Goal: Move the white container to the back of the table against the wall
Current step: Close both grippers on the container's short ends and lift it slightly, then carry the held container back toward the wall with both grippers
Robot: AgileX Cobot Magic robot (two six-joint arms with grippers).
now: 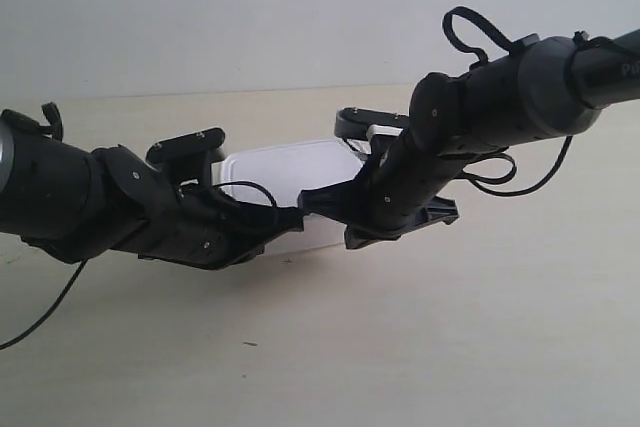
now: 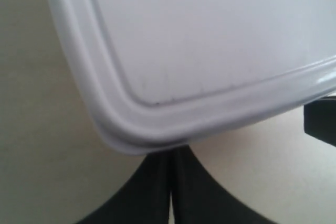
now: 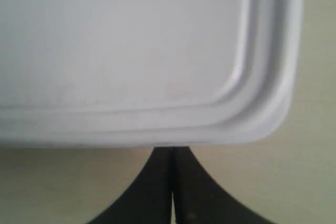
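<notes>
The white container [image 1: 290, 169] lies on the table [image 1: 450, 337], well short of the wall [image 1: 250, 7]. Both grippers are shut and hold nothing. Their closed tips sit against the container's near side, just under the lid rim. My left gripper [image 2: 170, 153] meets the box near one near corner of the container [image 2: 210, 51]. My right gripper [image 3: 172, 150] meets it near the other near corner of the container [image 3: 131, 51]. In the exterior view the left gripper [image 1: 290, 218] comes in from the left and the right gripper [image 1: 312, 203] from the right. Their bodies almost meet.
Bare table lies between the container and the wall [image 1: 300, 97]. A loose black cable [image 1: 40, 312] trails from the left arm over the table at the near left. The right gripper's dark body [image 2: 320, 124] shows at the edge of the left wrist view.
</notes>
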